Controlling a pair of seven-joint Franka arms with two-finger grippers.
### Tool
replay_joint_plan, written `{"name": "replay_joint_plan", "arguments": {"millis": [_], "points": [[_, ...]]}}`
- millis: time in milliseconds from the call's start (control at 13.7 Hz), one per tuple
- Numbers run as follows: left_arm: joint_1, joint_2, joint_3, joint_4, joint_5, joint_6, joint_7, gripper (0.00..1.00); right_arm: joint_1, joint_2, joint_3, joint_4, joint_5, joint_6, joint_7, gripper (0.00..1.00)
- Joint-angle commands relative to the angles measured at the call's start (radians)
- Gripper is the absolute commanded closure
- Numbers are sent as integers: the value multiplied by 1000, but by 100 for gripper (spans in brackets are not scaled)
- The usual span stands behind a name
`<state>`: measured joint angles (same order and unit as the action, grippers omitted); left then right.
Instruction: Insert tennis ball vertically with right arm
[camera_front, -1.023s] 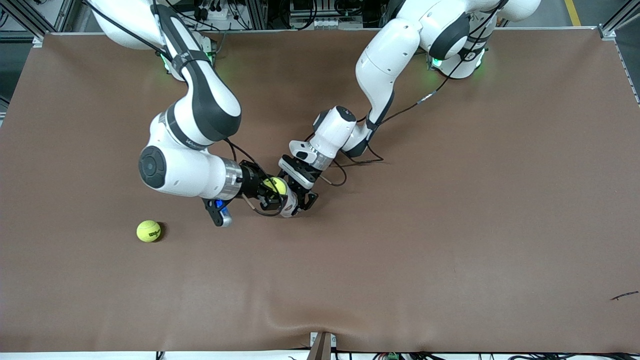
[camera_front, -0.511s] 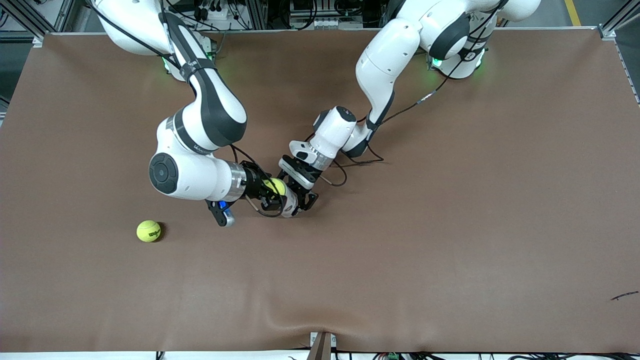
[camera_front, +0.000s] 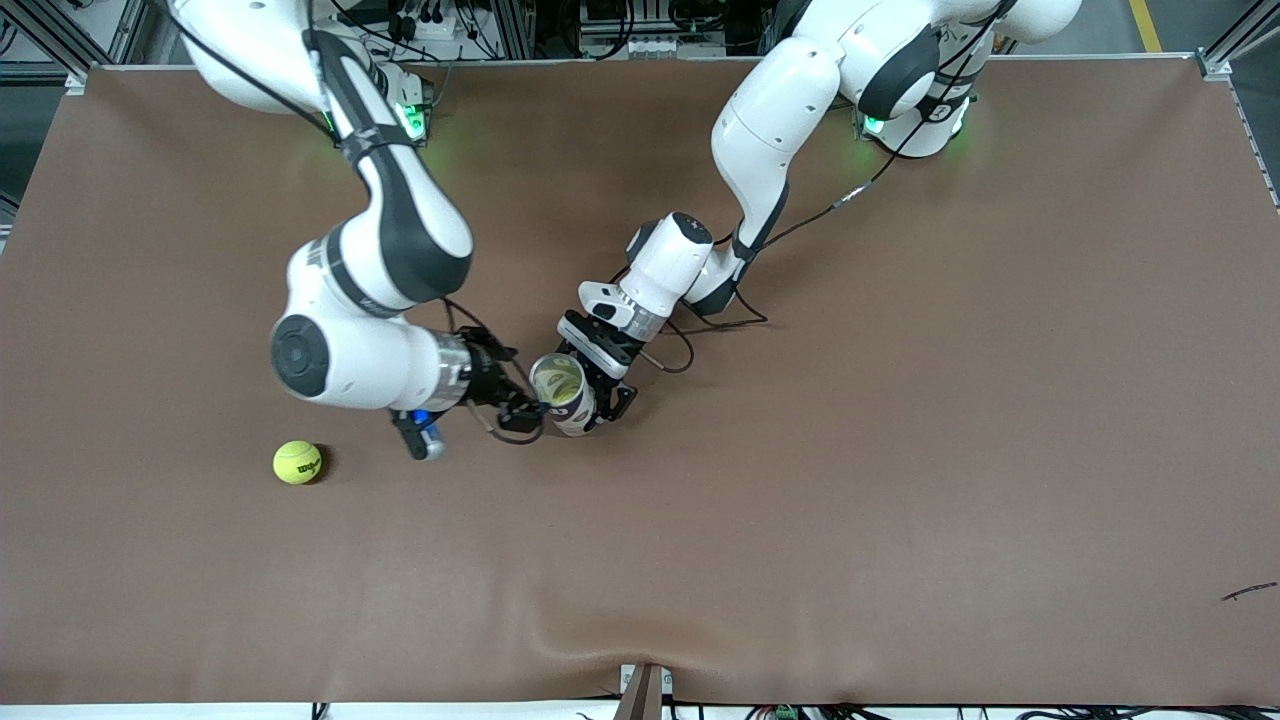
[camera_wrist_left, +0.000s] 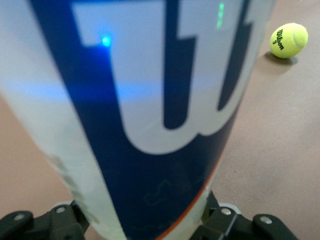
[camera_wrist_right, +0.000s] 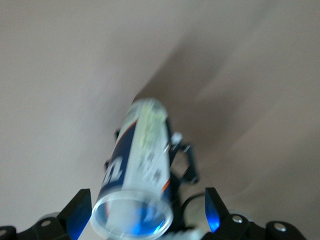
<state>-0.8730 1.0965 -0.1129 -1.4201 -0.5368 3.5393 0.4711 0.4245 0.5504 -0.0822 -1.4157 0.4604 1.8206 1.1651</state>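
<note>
A clear tube can (camera_front: 565, 395) with a blue and white label stands nearly upright at the table's middle, mouth up. My left gripper (camera_front: 603, 393) is held wide around its lower part, and the can (camera_wrist_left: 150, 100) fills the left wrist view, between the fingers (camera_wrist_left: 220, 220). My right gripper (camera_front: 512, 405) is open and holds nothing. It hangs just beside the can's mouth, on the side of the right arm's end. Its fingers (camera_wrist_right: 212, 207) stand wide on either side of the can's rim (camera_wrist_right: 132, 215). A yellow-green tint shows inside the can (camera_wrist_right: 150, 117). One tennis ball (camera_front: 297, 462) lies loose on the table.
The brown mat (camera_front: 850, 450) covers the table. The loose ball (camera_wrist_left: 288, 40) lies toward the right arm's end, nearer the front camera than the can. A small dark scrap (camera_front: 1248, 591) lies by the front edge at the left arm's end.
My right gripper has opened and drawn back from over the can toward the right arm's end. The ball it held no longer shows between its fingers. The can's mouth is now uncovered.
</note>
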Motion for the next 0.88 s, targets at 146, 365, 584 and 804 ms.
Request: {"name": "replay_joint_plan", "arguments": {"millis": [146,365,584,804], "points": [[-12,13,10,20,-12,13,-5,12,-156,-3,13,-12,-221,-106,-287,0],[-12,13,10,21,-11,13,-5,13,-242,37,12,-29,-256,-57,-518,0],[-12,13,12,21,-6,13,-5,24,-294,42,12,-205,-310,208,-729,0],[-12,13,12,21,-5,13,-5,29,-319,42,12,-276,-391,308,-849,0]]}}
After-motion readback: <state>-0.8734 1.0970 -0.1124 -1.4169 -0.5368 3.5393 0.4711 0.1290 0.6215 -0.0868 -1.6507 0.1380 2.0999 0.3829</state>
